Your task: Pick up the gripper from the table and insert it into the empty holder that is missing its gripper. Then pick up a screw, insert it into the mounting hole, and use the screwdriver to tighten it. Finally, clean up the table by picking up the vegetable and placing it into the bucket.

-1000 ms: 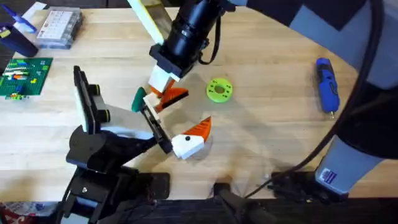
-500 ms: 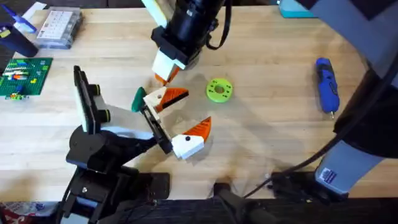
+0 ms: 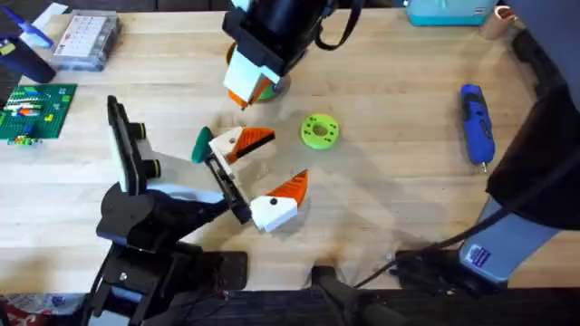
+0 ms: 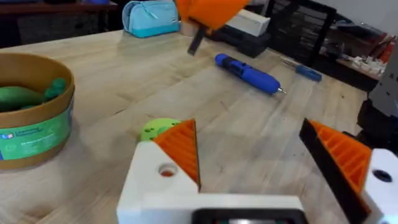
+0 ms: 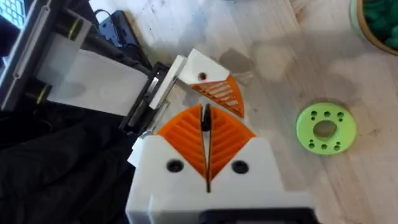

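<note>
Bucket [image 4: 31, 118] beside left pincer [image 4: 267, 162]

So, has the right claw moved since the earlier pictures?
Yes. The right claw has moved up the overhead view, away from the left claw, toward the table's far edge.

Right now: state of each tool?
Left tool: open, empty.
Right tool: shut on a thin dark part, possibly a screw.
</note>
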`<action>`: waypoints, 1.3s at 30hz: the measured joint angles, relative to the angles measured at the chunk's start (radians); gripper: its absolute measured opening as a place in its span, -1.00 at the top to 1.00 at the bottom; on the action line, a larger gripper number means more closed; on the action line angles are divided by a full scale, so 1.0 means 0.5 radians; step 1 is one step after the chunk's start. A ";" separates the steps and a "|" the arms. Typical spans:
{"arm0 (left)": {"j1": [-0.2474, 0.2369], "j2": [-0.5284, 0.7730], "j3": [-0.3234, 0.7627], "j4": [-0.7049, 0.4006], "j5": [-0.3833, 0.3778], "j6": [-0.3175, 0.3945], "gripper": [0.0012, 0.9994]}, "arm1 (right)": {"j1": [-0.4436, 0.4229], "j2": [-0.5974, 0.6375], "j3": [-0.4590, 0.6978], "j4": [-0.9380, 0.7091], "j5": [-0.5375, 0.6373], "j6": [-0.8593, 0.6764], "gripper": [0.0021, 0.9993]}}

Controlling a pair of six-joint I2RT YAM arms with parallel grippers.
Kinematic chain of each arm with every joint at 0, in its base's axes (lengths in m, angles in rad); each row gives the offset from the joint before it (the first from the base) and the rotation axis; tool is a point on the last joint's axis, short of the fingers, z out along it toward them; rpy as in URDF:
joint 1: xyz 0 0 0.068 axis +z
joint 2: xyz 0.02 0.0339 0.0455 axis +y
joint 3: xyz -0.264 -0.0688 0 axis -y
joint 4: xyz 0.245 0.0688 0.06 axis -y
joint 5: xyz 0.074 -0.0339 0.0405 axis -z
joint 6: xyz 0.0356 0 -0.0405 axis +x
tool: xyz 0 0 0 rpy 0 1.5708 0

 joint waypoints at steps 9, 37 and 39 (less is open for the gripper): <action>0.000 0.000 0.000 0.000 0.000 0.000 -0.98 | 0.008 0.000 0.101 -0.001 -0.001 -0.001 1.00; 0.000 0.000 0.000 0.000 0.000 0.000 -0.98 | 0.253 0.231 0.102 -0.037 0.209 -0.099 1.00; 0.000 0.000 0.000 0.000 0.000 0.000 -0.98 | 0.253 0.232 0.102 -0.038 0.215 -0.112 1.00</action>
